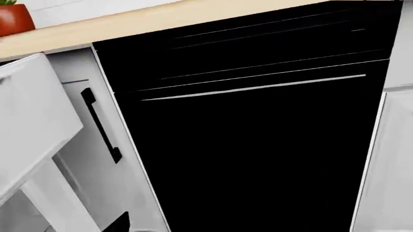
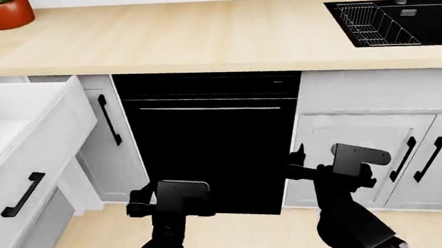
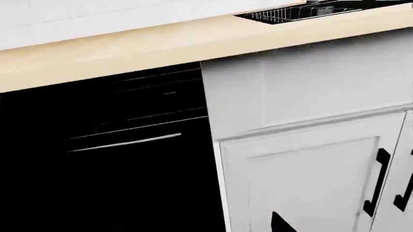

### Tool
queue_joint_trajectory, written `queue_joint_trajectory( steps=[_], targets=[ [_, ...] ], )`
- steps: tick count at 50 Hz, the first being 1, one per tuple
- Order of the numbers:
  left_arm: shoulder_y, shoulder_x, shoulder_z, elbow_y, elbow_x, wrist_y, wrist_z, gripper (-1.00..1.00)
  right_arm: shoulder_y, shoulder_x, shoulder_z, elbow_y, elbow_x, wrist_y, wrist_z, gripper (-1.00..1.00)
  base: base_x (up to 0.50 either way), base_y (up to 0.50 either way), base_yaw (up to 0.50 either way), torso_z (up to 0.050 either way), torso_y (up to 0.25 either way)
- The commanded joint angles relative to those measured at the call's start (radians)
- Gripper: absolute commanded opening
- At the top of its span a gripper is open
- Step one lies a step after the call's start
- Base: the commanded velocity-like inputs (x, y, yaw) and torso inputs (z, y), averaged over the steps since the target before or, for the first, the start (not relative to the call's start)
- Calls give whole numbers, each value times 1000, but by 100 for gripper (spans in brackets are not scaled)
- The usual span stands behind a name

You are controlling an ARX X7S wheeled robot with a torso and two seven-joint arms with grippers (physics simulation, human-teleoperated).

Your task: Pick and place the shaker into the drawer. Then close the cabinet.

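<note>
The shaker is out of view in every frame. The white drawer point(image 2: 38, 153) stands pulled out at the left of the head view, its plain white inside showing and a black bar handle point(image 2: 23, 194) on its front; its corner point(image 1: 32, 116) also fills one side of the left wrist view. Both arms hang low in front of the black dishwasher point(image 2: 211, 148). My left gripper point(image 2: 135, 203) is open and holds nothing; one black fingertip point(image 1: 120, 223) shows against the white cabinet. My right gripper point(image 2: 294, 164) is open and empty too, one fingertip point(image 3: 280, 225) visible.
A light wooden counter point(image 2: 198, 37) runs across the back with a potted plant point(image 2: 5, 12) at its left corner and a black sink point(image 2: 402, 21) with a rack at the right. White cabinet doors point(image 2: 365, 148) with black handles flank the dishwasher. Wooden floor lies below.
</note>
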Motion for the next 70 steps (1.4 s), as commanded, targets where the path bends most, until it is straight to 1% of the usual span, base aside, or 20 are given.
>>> queue_joint_trajectory(
  steps=[1, 3, 6, 9, 11, 13, 14, 16, 17, 19, 21, 26, 32, 37, 41, 46, 50, 54, 62, 70],
  targets=[
    [3, 163, -34, -449, 52, 177, 54, 100, -78, -264, 48, 537, 61, -95, -277, 100, 0, 0, 0, 0, 0],
    [-16, 198, -40, -545, 58, 196, 54, 100, -62, -306, 46, 629, 62, -65, -310, 100, 0, 0, 0, 0, 0],
    [-32, 227, -29, -621, 71, 193, 72, 100, -37, -345, 15, 716, 27, 0, -330, 100, 0, 0, 0, 0, 0],
    [-34, 223, -16, -615, 89, 184, 44, 100, -28, -353, -4, 717, -49, 47, -342, 100, 0, 0, 0, 0, 0],
    [-50, 223, -41, -632, 74, 189, 5, 100, -29, -360, 18, 717, -79, 50, -369, 100, 0, 0, 0, 0, 0],
    [-48, 198, -16, -579, 101, 172, -20, 100, -29, -365, 40, 717, -110, 63, -381, 100, 0, 0, 0, 0, 0],
    [-59, 196, -19, -587, 102, 166, -38, 100, -28, -368, 52, 717, -126, 66, -380, 100, 0, 0, 0, 0, 0],
    [-91, 222, -35, -680, 87, 164, 5, 100, -30, -369, 82, 717, -147, 78, -381, 100, 0, 0, 0, 0, 0],
    [-96, 232, -49, -714, 78, 189, 13, 100, -29, -372, 91, 717, -161, 88, -387, 100, 0, 0, 0, 0, 0],
    [-104, 235, -79, -737, 59, 201, 30, 100, -29, -376, 112, 717, -185, 103, -404, 100, 0, 0, 0, 0, 0],
    [-108, 230, -113, -738, 39, 195, 46, 100, -32, -375, 142, 717, -196, 111, -419, 100, 0, 0, 0, 0, 0],
    [-105, 228, -123, -721, 31, 143, 115, 100, -41, -370, 198, 716, -218, 89, -427, 100, 0, 0, 0, 0, 0],
    [-102, 239, -90, -737, 84, 150, 153, 100, -49, -364, 247, 715, -236, 82, -442, 100, 0, 0, 0, 0, 0],
    [-96, 245, -110, -739, 129, 131, 197, 100, -53, -363, 262, 710, -261, 52, -439, 100, 0, 0, 0, 0, 0],
    [-93, 247, -150, -740, 151, 113, 230, 100, -57, -356, 262, 692, -269, 44, -428, 100, 0, 0, 0, 0, 0],
    [-82, 252, -168, -740, 223, 133, 229, 100, -60, -346, 261, 668, -274, 52, -412, 100, 0, 0, 0, 0, 0],
    [-78, 253, -210, -739, 236, 135, 237, 100, -61, -338, 266, 657, -269, 65, -398, 100, 0, 0, 0, 0, 0],
    [-72, 253, -222, -734, 248, 138, 236, 100, -71, -323, 261, 614, -275, 56, -407, 100, 0, 0, 0, 0, 0],
    [-64, 245, -228, -705, 247, 116, 234, 100, -77, -311, 256, 582, -279, 64, -411, 100, 475, 57, 0, 0, 0],
    [-75, 255, -247, -736, 251, 126, 250, 100, -80, -301, 244, 553, -291, 84, -395, 100, 496, 59, 0, 0, 0]
  ],
)
